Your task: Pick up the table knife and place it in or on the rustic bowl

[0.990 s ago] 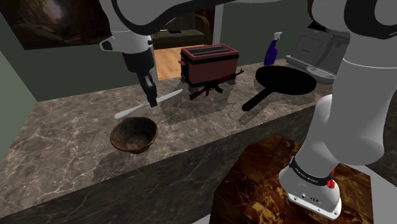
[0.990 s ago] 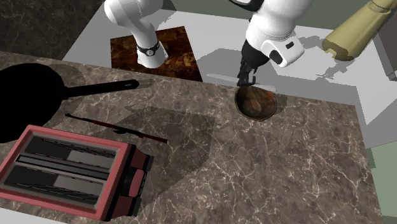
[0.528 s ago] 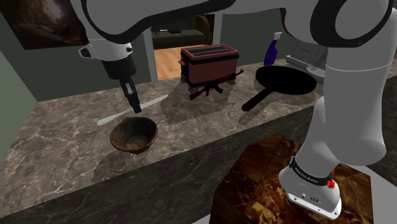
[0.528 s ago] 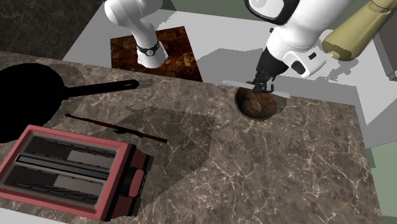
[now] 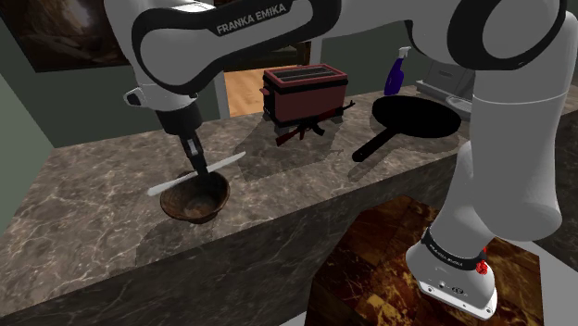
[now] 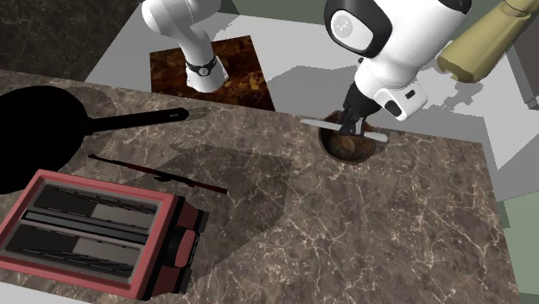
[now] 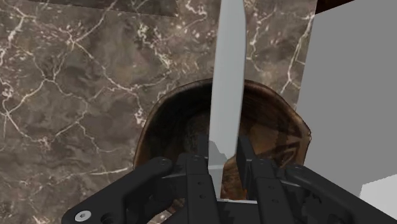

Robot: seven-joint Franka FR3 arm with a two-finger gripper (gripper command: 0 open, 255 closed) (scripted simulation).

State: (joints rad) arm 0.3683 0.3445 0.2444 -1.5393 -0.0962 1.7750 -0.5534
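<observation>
the placing step is in hand: the end effector [image 7: 221, 156] is clamped on the pale table knife [image 7: 228, 76], held level just above the brown rustic bowl [image 7: 167, 124] on the countertop [image 5: 93, 208]. next it calls for a short descent, then release. the grasped part of the knife is hidden, and whether it touches the rim is unclear.

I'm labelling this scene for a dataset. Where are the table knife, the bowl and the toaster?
table knife [image 7: 228, 83]: wrist view, on the middle of its flat grey length.
bowl [image 5: 196, 200]: shoulder view, on its bare brown inside.
toaster [image 5: 310, 100]: shoulder view, on its red side panel.
</observation>
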